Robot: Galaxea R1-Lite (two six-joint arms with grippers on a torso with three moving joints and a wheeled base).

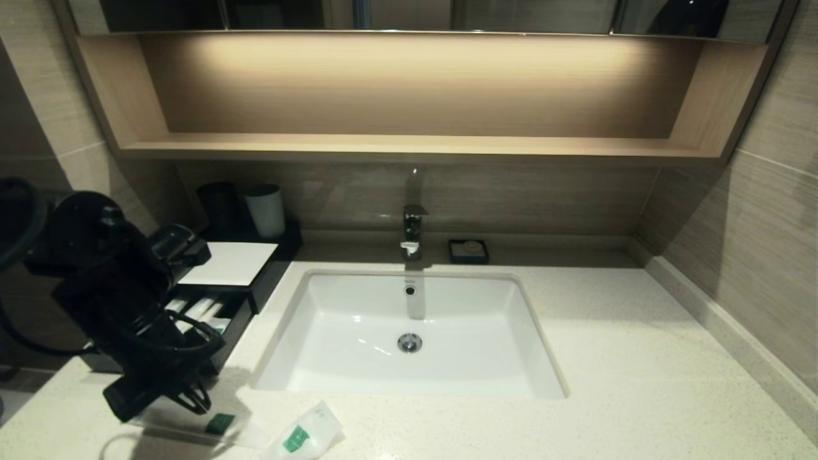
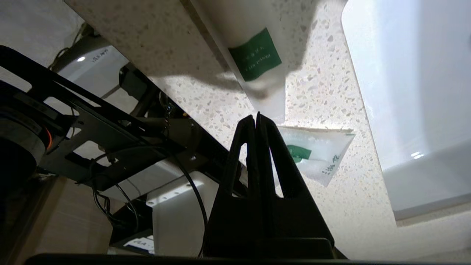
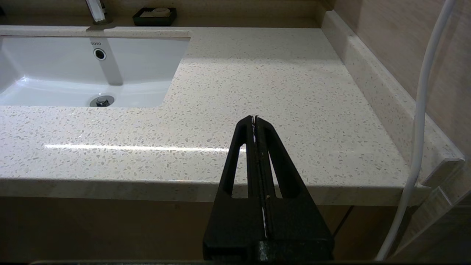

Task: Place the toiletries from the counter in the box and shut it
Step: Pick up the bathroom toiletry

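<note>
Left gripper (image 2: pixel 256 117) pinched together, empty, hovering at the near-left counter (image 1: pixel 639 358) edge just over the long sachet (image 2: pixel 254 55). Short wide sachet (image 1: pixel 307 434) lies just right of it. Step looks like pick-up of the long one; next move needs fingers spread, then down. Farther left, the box (image 1: pixel 230 263) has its drawer (image 1: pixel 238 319) out, sachets already inside. Right gripper (image 3: pixel 255 118) closed, parked off the near-right edge.

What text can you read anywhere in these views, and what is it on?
"TOTO": on the sink back wall, beside the overflow hole.
Long sachet: white print on its green label, too blurred to read.
Short sachet: green label and edge lettering, too small to read.
White sticker below the counter: unreadable.
</note>
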